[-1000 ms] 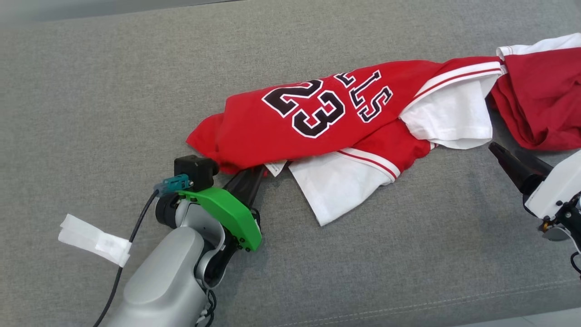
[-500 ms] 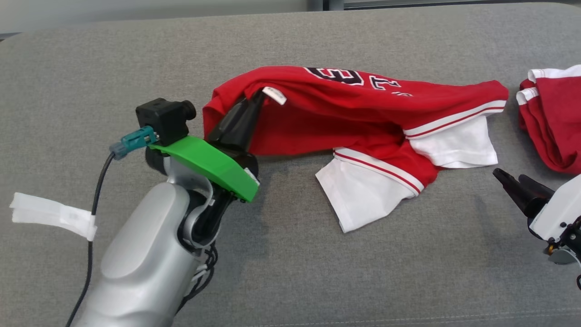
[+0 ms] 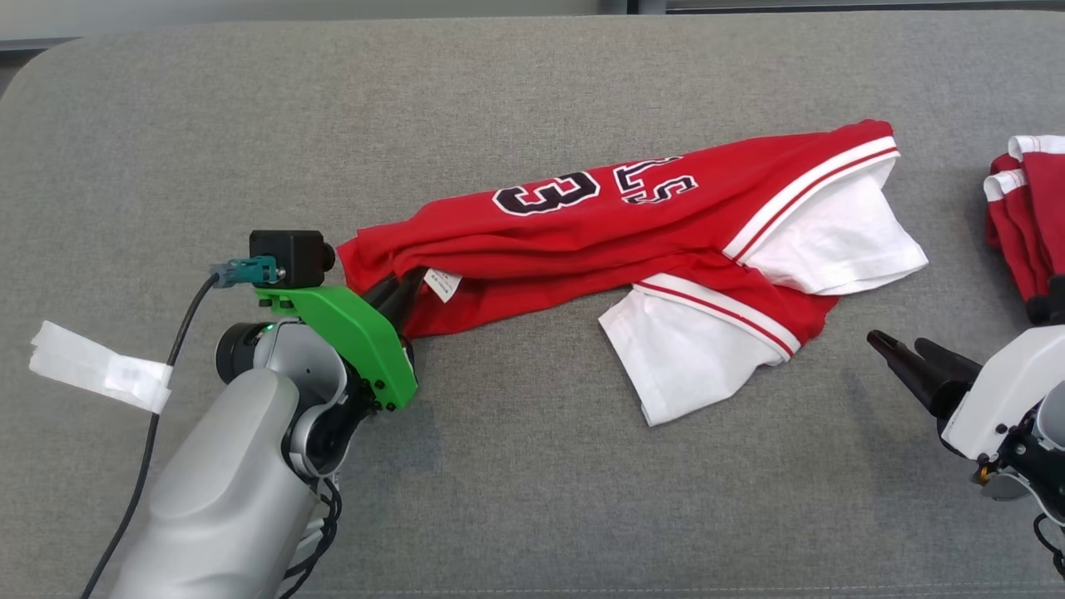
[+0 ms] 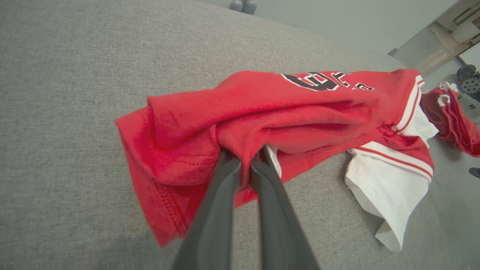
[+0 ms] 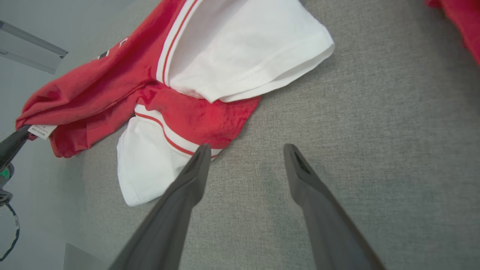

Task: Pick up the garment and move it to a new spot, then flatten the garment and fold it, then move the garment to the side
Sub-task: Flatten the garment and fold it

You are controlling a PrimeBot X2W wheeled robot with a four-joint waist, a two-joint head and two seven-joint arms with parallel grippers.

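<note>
Jersey (image 3: pixel 582 233): laid crumpled
Left gripper (image 4: pixel 245 160): clamped on its hem (image 4: pixel 165 202)
Right gripper (image 5: pixel 245 150): held wide beside white sleeve (image 5: pixel 146 167)

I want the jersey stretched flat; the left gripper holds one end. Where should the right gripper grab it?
Probably the red striped shoulder edge of the jersey, the part nearest the open right gripper. Come in low from the robot's right: that edge lies flat on the couch, opposite the left gripper clamped on the far end.
</note>
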